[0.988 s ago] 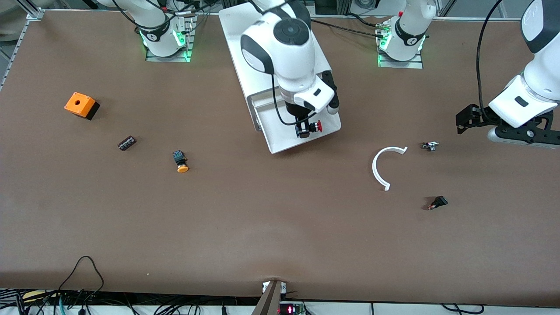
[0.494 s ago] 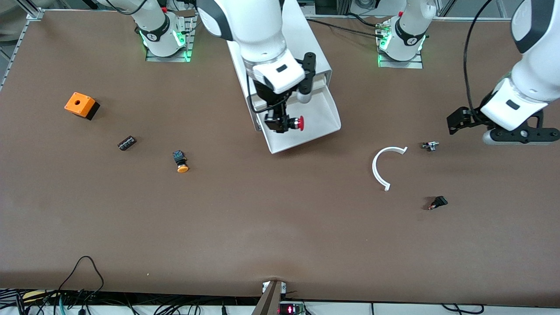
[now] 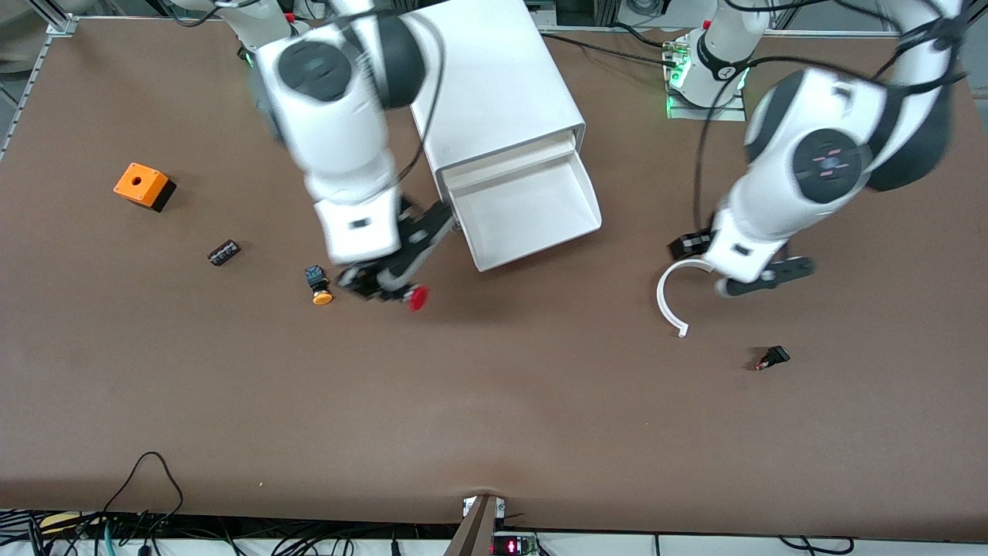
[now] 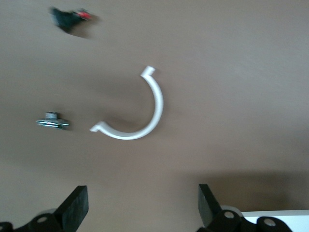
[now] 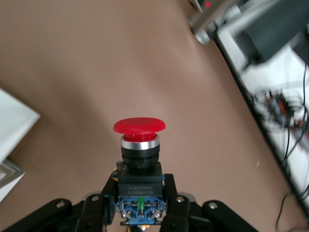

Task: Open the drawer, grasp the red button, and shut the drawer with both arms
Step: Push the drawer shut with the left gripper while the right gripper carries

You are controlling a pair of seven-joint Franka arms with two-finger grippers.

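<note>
Right gripper [image 3: 384,287] clamped on red-capped button [image 5: 139,145] over bare table [image 3: 494,401], left gripper [image 4: 140,212] spread wide above white C-shaped ring [image 4: 140,113], drawer [image 3: 532,212] open

We see a plain matte brown surface [image 3: 494,401] under everything. The boxy plastic cabinet [image 3: 494,85] is white all over, and so is its shallow tray-like drawer [image 3: 532,216]. The small push button [image 5: 139,159] has a glossy red mushroom cap, a silver collar, a black neck and a blue block with a green spot. Both jointed robot arms are white with dark grey bands, ending in black fingers [image 5: 164,203]. A second push button [image 3: 318,284] shows an orange cap on a dark body. The holed cube [image 3: 141,185] is orange with a black side. The thin curved plastic strip [image 3: 673,297] is white.
</note>
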